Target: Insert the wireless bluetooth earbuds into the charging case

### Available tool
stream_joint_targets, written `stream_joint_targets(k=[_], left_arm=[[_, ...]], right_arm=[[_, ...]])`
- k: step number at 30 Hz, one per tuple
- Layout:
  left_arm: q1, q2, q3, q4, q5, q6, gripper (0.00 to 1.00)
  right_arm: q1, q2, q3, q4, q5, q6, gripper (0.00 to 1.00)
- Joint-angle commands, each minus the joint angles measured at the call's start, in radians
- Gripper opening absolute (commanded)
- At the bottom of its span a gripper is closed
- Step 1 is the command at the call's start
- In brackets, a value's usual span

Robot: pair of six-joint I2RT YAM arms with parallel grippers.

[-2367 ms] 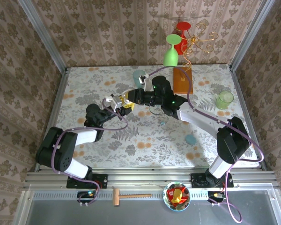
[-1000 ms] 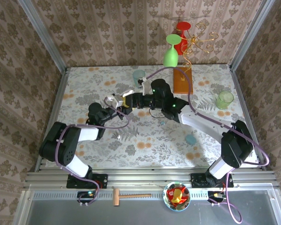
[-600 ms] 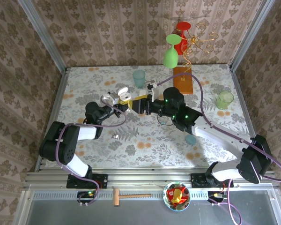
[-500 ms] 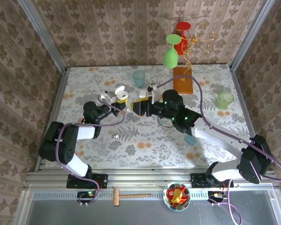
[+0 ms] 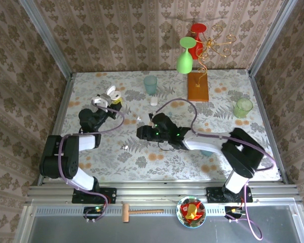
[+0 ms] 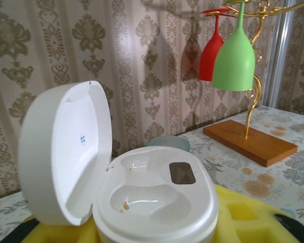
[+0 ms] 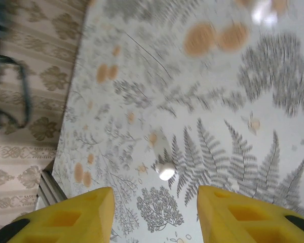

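The white charging case (image 6: pixel 157 200) sits between my left gripper's (image 6: pixel 154 230) yellow fingers (image 6: pixel 253 223), lid (image 6: pixel 61 152) swung open to the left and both wells bare. From above, the left gripper (image 5: pixel 107 99) holds the charging case (image 5: pixel 109 94) up at the table's left rear. One white earbud (image 7: pixel 165 170) lies on the patterned cloth ahead of my right gripper (image 7: pixel 156 215), whose yellow fingers (image 7: pixel 76 217) stand apart with nothing between them. In the top view that earbud (image 5: pixel 125 147) is just left of and nearer than the right gripper (image 5: pixel 141 132).
A teal cup (image 5: pixel 150 84) stands at the back centre, with a small white piece (image 5: pixel 153 101) in front of it. The wooden-based glass stand (image 5: pixel 197 87) carries a green glass (image 5: pixel 184 58) and a red one (image 5: pixel 196 29). A green cup (image 5: pixel 242 107) sits far right.
My left gripper has carried the open case left, away from the right gripper. The right arm has folded back toward the table's middle, its gripper now low beside the earbud.
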Motion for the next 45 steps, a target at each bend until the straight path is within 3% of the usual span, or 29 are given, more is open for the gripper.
stream_joint_targets(k=[1,7,15,45], left_arm=[[0.012,-0.032,0.004,0.039,-0.013,0.023,0.23],[0.016,-0.047,0.007,0.039,0.0,0.036,0.23],[0.027,-0.056,-0.011,0.04,0.015,0.046,0.24],[0.033,-0.065,-0.019,0.042,0.033,0.036,0.24]], right_arm=[[0.028,0.096,0.069,0.052,-0.032,0.22,0.45],[0.079,0.272,0.123,0.157,-0.068,0.436,0.38],[0.119,0.323,0.178,0.104,-0.034,0.458,0.35],[0.112,0.405,0.24,0.076,-0.009,0.47,0.34]])
